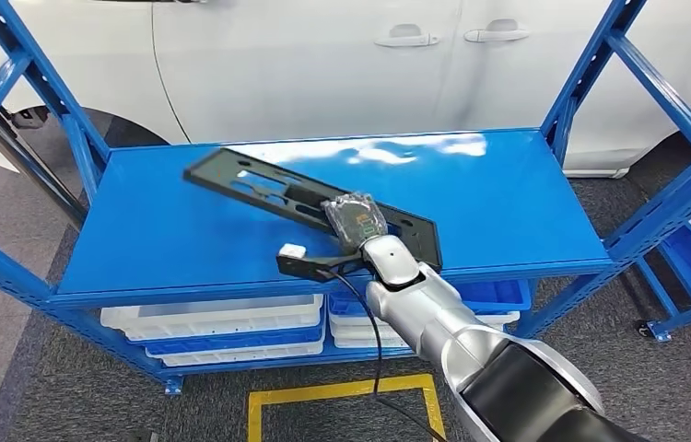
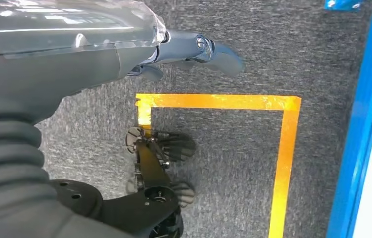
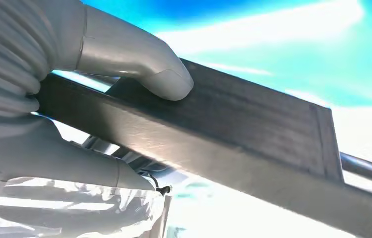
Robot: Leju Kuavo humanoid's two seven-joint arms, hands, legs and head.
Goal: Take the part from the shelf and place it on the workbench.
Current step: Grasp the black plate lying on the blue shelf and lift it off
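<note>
1. Locate the part [image 1: 310,194], a long flat black plate with slots, above the top board of the blue shelf [image 1: 508,193]. It is held at a slant, one end toward the far left of the board, the other end near the front edge.
2. Find the right hand [image 1: 356,221] near the middle of the part. In the right wrist view, the thumb [image 3: 139,57] presses on one face of the part [image 3: 253,129] and the rest of the hand sits against the opposite face, so the right hand grips the part.
3. Observe in the same view that the gripped part appears raised off the shelf board.
4. Check the left hand [image 2: 124,44] in the left wrist view. It hangs above the grey carpet [image 2: 253,44] and yellow floor tape [image 2: 283,144]. It holds nothing, and its dark fingers [image 2: 214,49] extend loosely.
5. Note the white and blue trays [image 1: 222,327] on the lower shelf level and the white car [image 1: 323,64] behind the shelf.
</note>
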